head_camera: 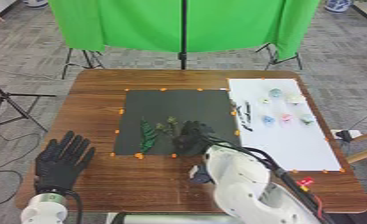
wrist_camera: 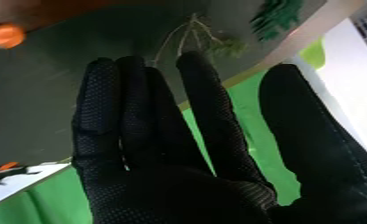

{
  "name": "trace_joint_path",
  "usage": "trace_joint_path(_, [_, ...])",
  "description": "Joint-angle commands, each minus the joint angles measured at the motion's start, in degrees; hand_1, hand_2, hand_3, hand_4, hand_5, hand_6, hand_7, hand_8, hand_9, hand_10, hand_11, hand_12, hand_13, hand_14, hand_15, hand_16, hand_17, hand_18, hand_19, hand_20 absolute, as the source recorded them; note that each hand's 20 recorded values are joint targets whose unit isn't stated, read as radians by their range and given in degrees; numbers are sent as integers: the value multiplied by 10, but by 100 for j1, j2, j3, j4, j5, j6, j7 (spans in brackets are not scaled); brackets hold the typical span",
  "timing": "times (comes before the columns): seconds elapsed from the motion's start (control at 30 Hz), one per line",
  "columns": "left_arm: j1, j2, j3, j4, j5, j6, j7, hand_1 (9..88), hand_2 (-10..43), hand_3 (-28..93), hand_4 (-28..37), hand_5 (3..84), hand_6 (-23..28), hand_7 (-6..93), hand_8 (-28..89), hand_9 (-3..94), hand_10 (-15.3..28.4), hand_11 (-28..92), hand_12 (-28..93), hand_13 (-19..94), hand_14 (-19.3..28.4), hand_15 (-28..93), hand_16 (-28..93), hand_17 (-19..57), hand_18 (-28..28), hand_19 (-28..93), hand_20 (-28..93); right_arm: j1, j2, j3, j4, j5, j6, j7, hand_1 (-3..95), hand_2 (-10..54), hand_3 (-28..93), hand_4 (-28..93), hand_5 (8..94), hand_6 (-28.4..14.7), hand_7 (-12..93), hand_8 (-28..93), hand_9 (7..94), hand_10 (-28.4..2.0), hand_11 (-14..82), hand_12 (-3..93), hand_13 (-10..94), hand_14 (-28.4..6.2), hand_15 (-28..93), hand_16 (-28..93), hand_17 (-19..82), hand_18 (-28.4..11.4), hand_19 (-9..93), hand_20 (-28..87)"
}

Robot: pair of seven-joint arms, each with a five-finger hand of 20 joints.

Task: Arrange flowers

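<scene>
A: Where does the right hand (head_camera: pixel 195 139) lie in the head view?

B: It is at the near right part of the black mat (head_camera: pixel 162 102), just beside the thin-stemmed sprig (head_camera: pixel 168 127). In the right wrist view its fingers are extended and the thumb stands apart from them.

A: And its hold?

B: The stems of the thin-stemmed sprig run to the area of the fingertips; whether they are touched or gripped cannot be told.

A: The remaining foliage?

B: A green leafy sprig (head_camera: pixel 147 135) lies on the mat, to the left of the thin-stemmed one.

A: The flowers?

B: Six small flower heads (head_camera: pixel 286 117) occupy the white sheet (head_camera: pixel 290 145) to the right, in two rows: pale blue, pale yellow and white in the far row; blue, pink and pale green in the near row. Dark slender pieces (head_camera: pixel 244 117) lie along the sheet's left side.

A: The left hand (head_camera: pixel 60 162)?

B: It is at the near left of the brown table (head_camera: pixel 95 105), well apart from the sprigs, its fingers straight and spread, with nothing held
</scene>
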Motion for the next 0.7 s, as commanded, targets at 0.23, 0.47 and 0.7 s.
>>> trace_joint_path(0.23, [120, -111, 93, 114, -7, 74, -152, 319, 137, 743, -283, 465, 49, 258, -127, 441, 138, 266, 132, 354, 136, 404, -59, -5, 147, 381, 168, -31, -42, -116, -101, 64, -352, -42, 289, 109, 730, -182, 634, -101, 87, -83, 472, -282, 132, 188, 303, -268, 585, 127, 200, -282, 775, 308])
trace_joint_path(0.47, [135, -105, 74, 116, -49, 43, -155, 318, 138, 743, -283, 464, 48, 261, -128, 439, 137, 266, 133, 355, 135, 402, -58, -4, 146, 381, 167, -73, -16, -106, -154, 172, -362, 75, 289, 113, 727, -181, 676, -123, 81, -82, 506, -277, 125, 176, 327, -265, 566, 121, 203, -280, 767, 307])
trace_joint_path(0.7, [155, -113, 48, 115, -217, 101, -147, 318, 138, 743, -283, 464, 49, 260, -129, 440, 138, 266, 131, 355, 135, 402, -59, -4, 146, 381, 166, -97, 108, -171, -309, 112, 48, 237, 285, 117, 729, -179, 674, -124, 110, -69, 515, -282, 127, 177, 336, -267, 562, 123, 210, -281, 766, 301])
